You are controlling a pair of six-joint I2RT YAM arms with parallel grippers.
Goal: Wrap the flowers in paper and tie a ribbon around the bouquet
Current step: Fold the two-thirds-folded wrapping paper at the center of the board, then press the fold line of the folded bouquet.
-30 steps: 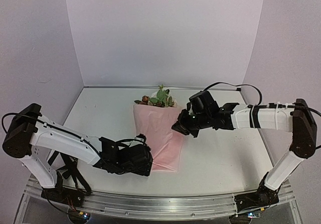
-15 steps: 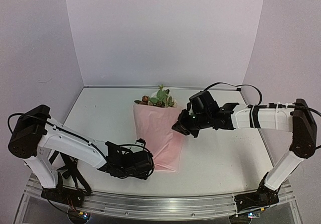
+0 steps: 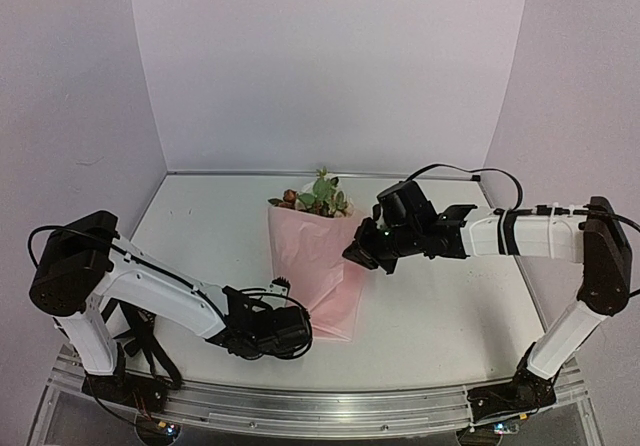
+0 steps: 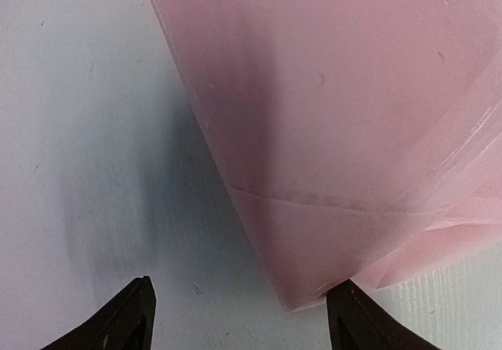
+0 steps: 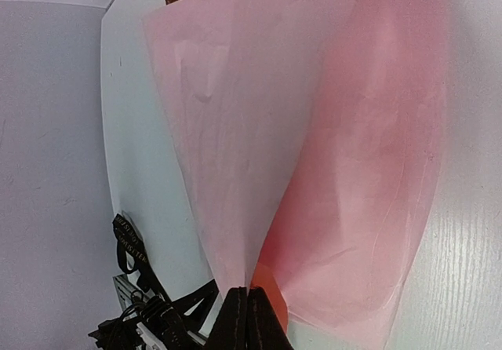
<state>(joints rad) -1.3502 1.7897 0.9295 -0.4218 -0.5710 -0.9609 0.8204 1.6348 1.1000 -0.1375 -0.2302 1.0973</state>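
The thin sheet of pale pink wrapping paper (image 3: 312,266) is folded into a cone lying along the middle of the white desk (image 3: 455,301). Its wide mouth faces the far edge, where the small bunch of dusty-pink and cream roses with green leaves (image 3: 318,196) pokes out, and its narrow tip points to the near edge.

The right end effector (image 3: 358,253) sits at the cone's right side with its fingers pressed together. Its wrist view shows a lifted flap of paper running straight into the tips, so it seems to be pinching that overlapping edge, probably to stop the wrap springing open.

The left end effector (image 4: 244,285) is low over the desk at the near end, fingers spread wide. The cone's tip lies between them, closer to one finger and not gripped. That pose reads as lining up to gather the narrow end.

The narrow black ribbon with light lettering (image 5: 128,246) lies apart towards the near-left corner, by the left arm and not around the paper, so tying is not yet done. Paper this thin will likely crease or slip if squeezed off-centre.
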